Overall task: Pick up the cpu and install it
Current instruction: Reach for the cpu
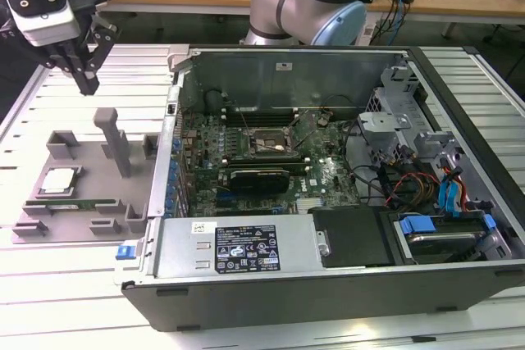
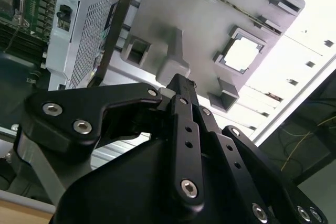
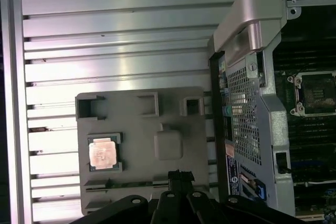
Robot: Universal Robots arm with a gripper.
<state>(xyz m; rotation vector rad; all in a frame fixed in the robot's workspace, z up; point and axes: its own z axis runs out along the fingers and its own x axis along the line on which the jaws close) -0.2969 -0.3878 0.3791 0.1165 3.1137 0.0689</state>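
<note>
– Black metal jaws, pressed together and empty, hang near the grey plastic tray [image 1: 90, 182] on the slatted aluminium bench [image 1: 57, 301].
– And the small silvery square cpu [image 3: 102, 154]?
– Flat in a tray pocket. Light, stiff, probably fragile: pinch opposite edges. Pocket lips crowd it; open room above. The black motherboard socket [image 1: 271, 143] sits well apart, inside the open computer case [image 1: 328, 284].

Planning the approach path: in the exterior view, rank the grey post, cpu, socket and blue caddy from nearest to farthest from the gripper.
From the gripper:
1. grey post, on the tray close by.
2. cpu, in a tray pocket.
3. socket, middle of the case.
4. blue caddy, case corner at the exterior view's right.
</note>
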